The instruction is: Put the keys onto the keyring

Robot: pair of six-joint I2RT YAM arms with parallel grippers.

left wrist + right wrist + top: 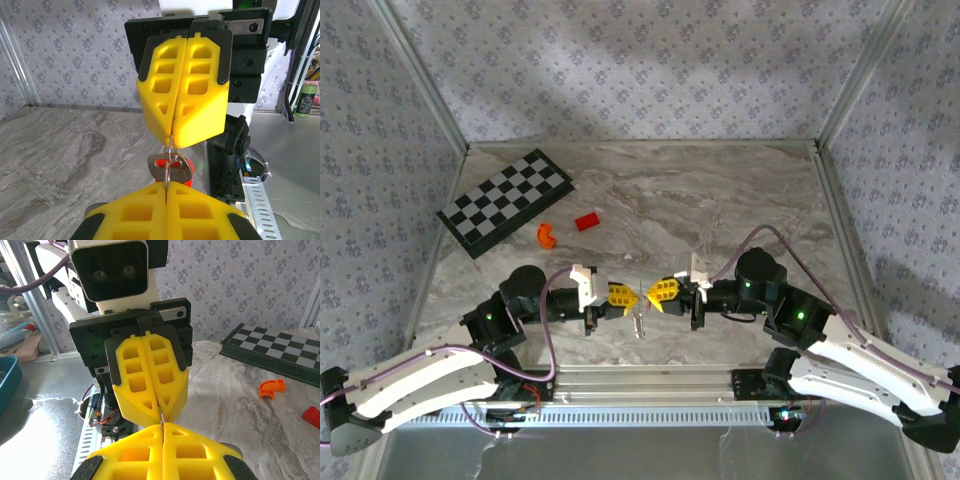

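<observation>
Left wrist: keyring (171, 159) below right hand (174, 142)

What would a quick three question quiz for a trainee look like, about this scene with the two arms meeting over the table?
1. True or false: the left pincer stands open.
2. What hangs just below the two meeting pincer tips? A the red block; B the keys; C the orange curved piece.
3. Fill in: the right pincer is shut on the thin metal ____.

Key: 1 false, it is shut. 2 B. 3 keyring, pinched from both sides.
</observation>
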